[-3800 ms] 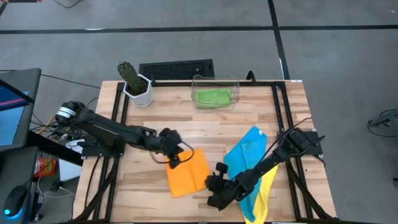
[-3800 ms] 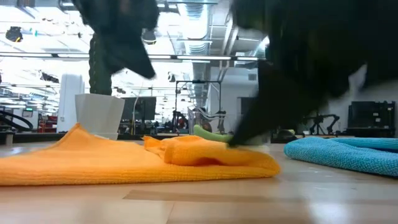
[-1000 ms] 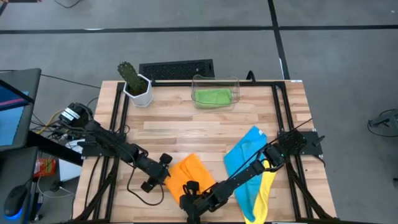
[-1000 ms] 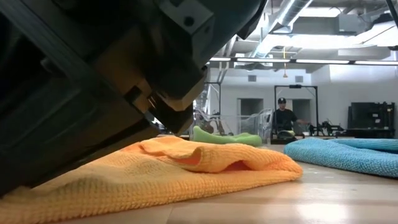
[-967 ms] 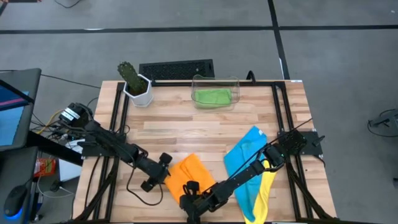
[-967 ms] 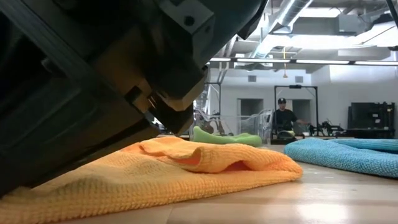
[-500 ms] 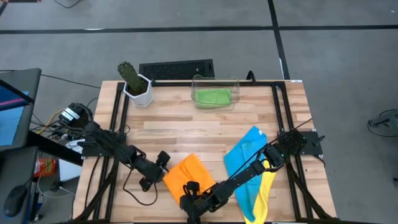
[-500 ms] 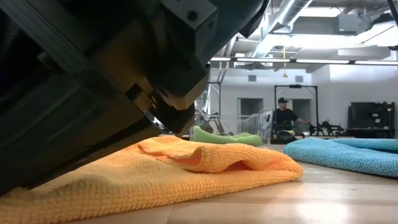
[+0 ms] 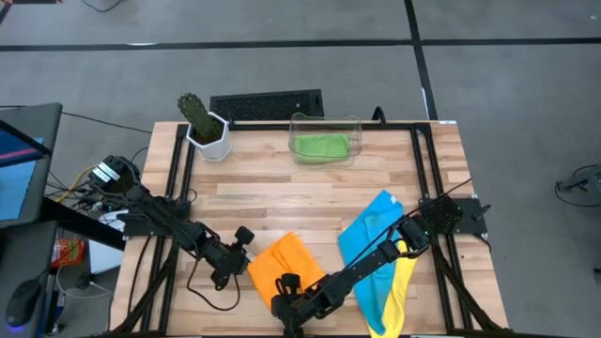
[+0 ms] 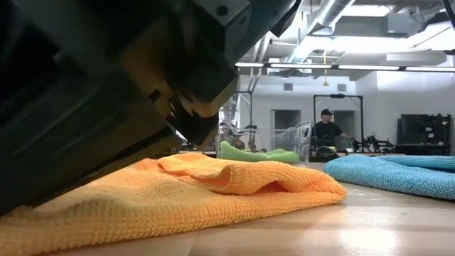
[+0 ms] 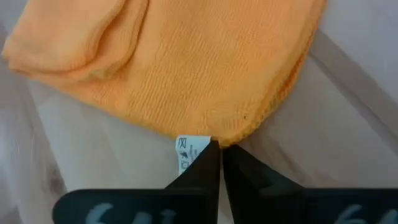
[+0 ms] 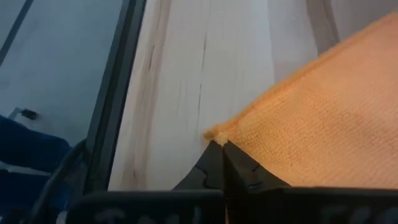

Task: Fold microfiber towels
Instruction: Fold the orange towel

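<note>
From above, the orange towel (image 9: 282,266) is lying near the table's front edge (image 9: 235,330), bare wood stretching behind it. The left gripper (image 9: 246,263) is pinching its left edge; the right gripper (image 9: 282,302) is clamping its front corner.

At table height, the towel is slumping in a fold.

Left wrist: fingers (image 11: 205,168) are meeting on the hem by a white tag (image 11: 185,151).

Right wrist: fingers (image 12: 214,163) are closing on a corner, the table's edge rail (image 12: 115,93) beside.

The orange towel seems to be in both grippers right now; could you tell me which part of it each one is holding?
Each pinches a corner of the orange towel: the left gripper the corner with the white tag, the right gripper another.
</note>
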